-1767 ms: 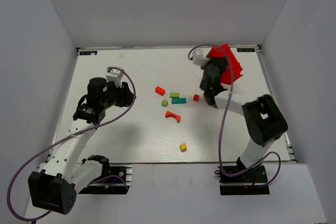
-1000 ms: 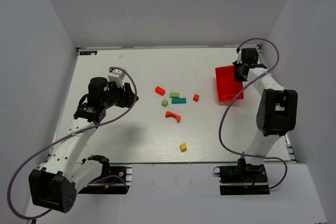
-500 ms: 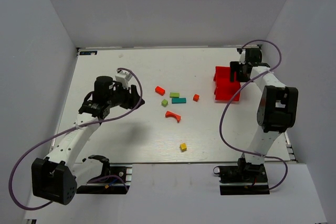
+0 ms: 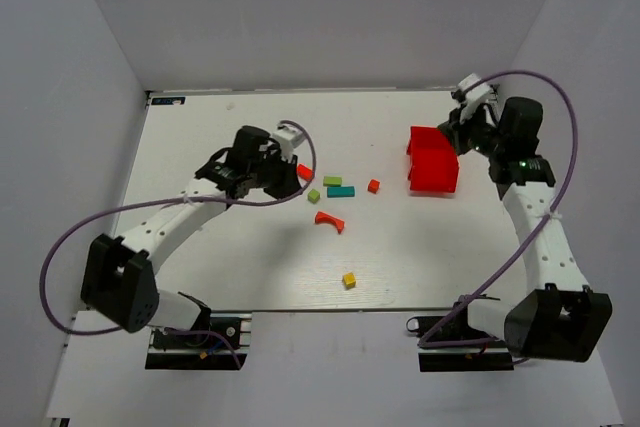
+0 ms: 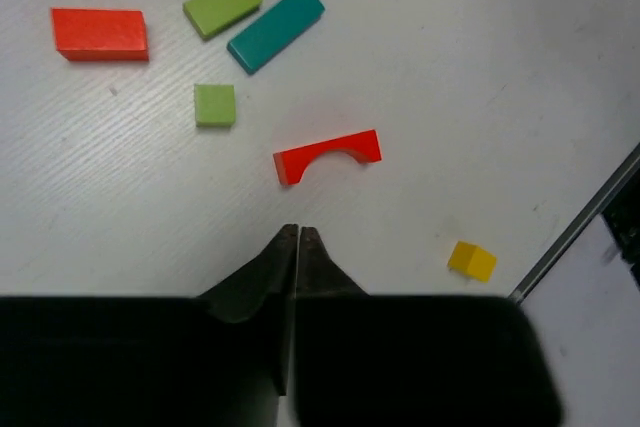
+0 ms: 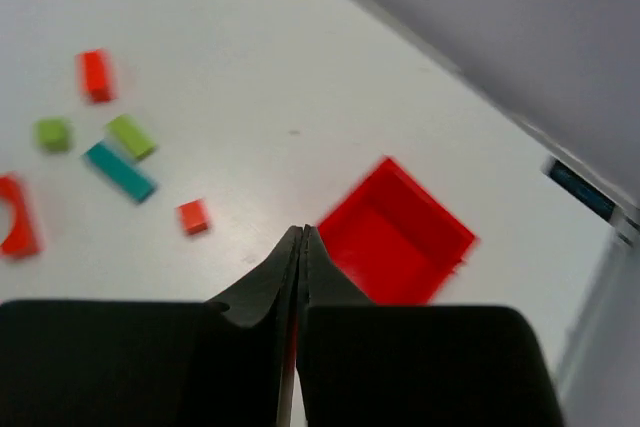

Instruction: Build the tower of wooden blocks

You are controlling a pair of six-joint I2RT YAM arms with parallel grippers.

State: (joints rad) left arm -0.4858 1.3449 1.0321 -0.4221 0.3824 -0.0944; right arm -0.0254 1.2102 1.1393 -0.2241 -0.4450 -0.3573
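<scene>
Nothing is stacked yet. The wooden blocks lie flat and scattered in the middle of the bench: a red bar, a green bar just beside a teal bar, a green cube, a small red cube and a red arch. A yellow cube sits apart, toward the near edge.

The likeliest trouble is a descent with closed fingers. The left end effector is fully shut and holds nothing, so lowering it onto a block would shove the block rather than grip it. The green and teal bars lie so close that fingers going round one may nudge the other. The yellow cube could be pushed toward the bench edge by a careless sweep. The right end effector, also shut and empty, hangs near the red bin, and a swing toward the blocks could clip the bin's wall.

The left arm reaches forward and to the right from its base, with its wrist bent down over the bench just left of the red bar. The right arm stretches up the far right side, its wrist raised beside the bin's far corner and angled back toward the blocks.
</scene>
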